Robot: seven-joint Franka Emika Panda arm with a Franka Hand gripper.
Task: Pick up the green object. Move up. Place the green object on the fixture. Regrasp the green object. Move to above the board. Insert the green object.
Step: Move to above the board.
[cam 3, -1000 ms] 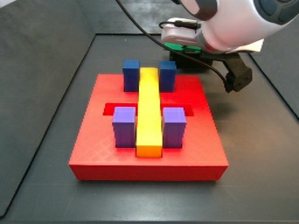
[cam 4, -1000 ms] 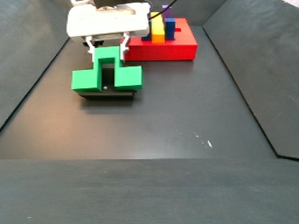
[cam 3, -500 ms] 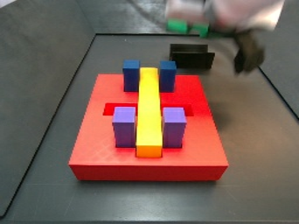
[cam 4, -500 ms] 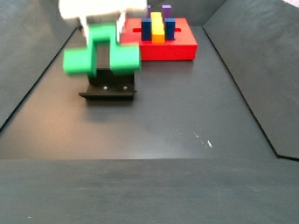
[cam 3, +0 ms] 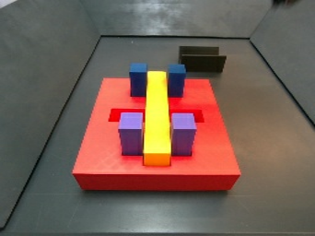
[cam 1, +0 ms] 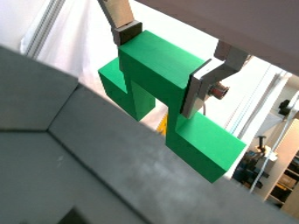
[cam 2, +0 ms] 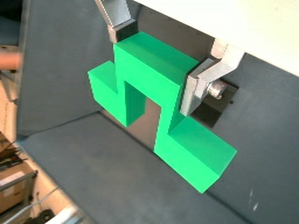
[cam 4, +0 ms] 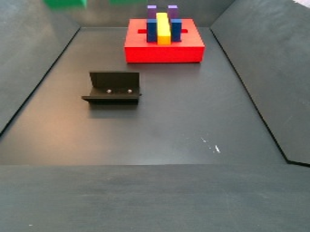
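Note:
Both wrist views show my gripper [cam 1: 167, 61] [cam 2: 163, 59] shut on the raised centre cube of the green object [cam 1: 146, 77] [cam 2: 142, 80], a silver finger pressing each side. Its two short arms hang below the fingers, well above the dark floor. In a side view only a sliver of the green object [cam 4: 67, 4] shows at the upper edge, high above the fixture [cam 4: 111, 89]. The fixture [cam 3: 204, 60] stands bare in front of the red board [cam 3: 154, 159]. The board [cam 4: 164, 54] lies at the far end of the floor.
On the board stand two blue blocks [cam 3: 157, 76], two purple blocks [cam 3: 157, 134] and a long yellow bar [cam 3: 157, 115] along its middle. Dark sloping walls [cam 3: 50, 111] enclose the floor on both sides.
The gripper has risen with the green object, lifting it off the fixture and almost out of both side views. The fixture now stands bare.

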